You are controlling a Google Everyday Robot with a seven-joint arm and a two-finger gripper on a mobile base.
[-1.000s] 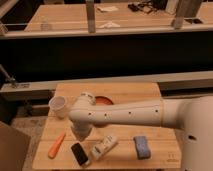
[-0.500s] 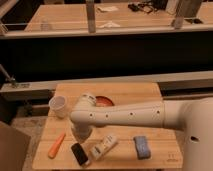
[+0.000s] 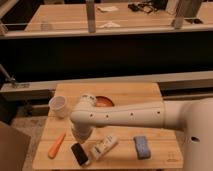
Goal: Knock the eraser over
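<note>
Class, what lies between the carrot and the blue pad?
In the camera view, a black block and a white packet; the hand hangs just above the block.

carrot (image 3: 57, 145) left | eraser (image 3: 79, 153) centre, under hand (image 3: 80, 136) | sponge (image 3: 141, 147) right

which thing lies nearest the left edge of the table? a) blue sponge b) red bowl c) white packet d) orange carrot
d: the carrot lies at the far left of the table, left of the dark eraser, packet and sponge; the pincer is hidden behind the arm just above the eraser.
</note>
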